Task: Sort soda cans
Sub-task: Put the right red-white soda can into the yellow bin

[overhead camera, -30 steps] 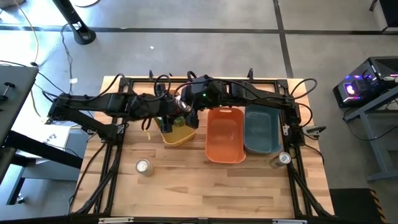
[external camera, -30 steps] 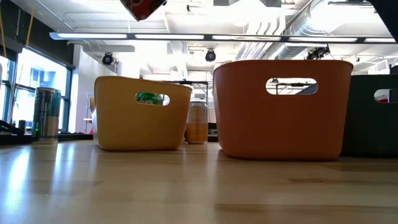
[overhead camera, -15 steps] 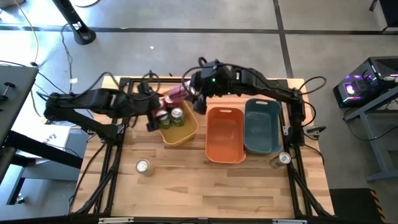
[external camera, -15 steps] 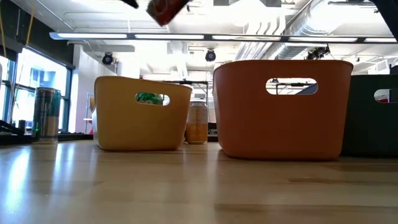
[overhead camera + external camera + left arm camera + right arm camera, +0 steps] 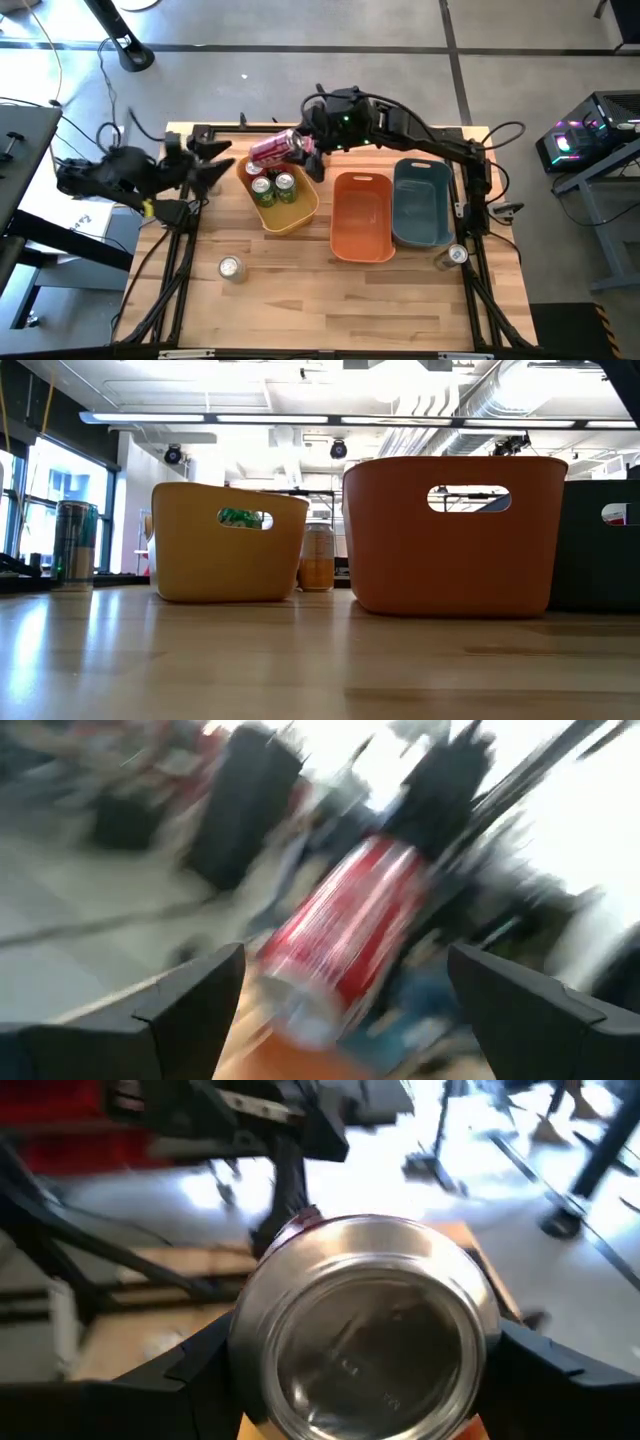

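Red can [image 5: 275, 148], yellow [image 5: 300, 216], orange [image 5: 361, 250], teal bins [image 5: 421, 240]

bright, even light from the ceiling strips across the room, and in the low view they blow out white above the yellow bin [image 5: 228, 556] and orange bin [image 5: 455, 535]. the table [image 5: 300, 660] carries a soft sheen and only faint shadows under the bins. the high view is sharp, though the left arm [image 5: 120, 175] smears. the left wrist view is heavy motion blur, the red can [image 5: 345, 935] ahead of its fingers streaked. the right wrist view blurs behind, glare on the can's silver end [image 5: 365, 1325] between its fingers.
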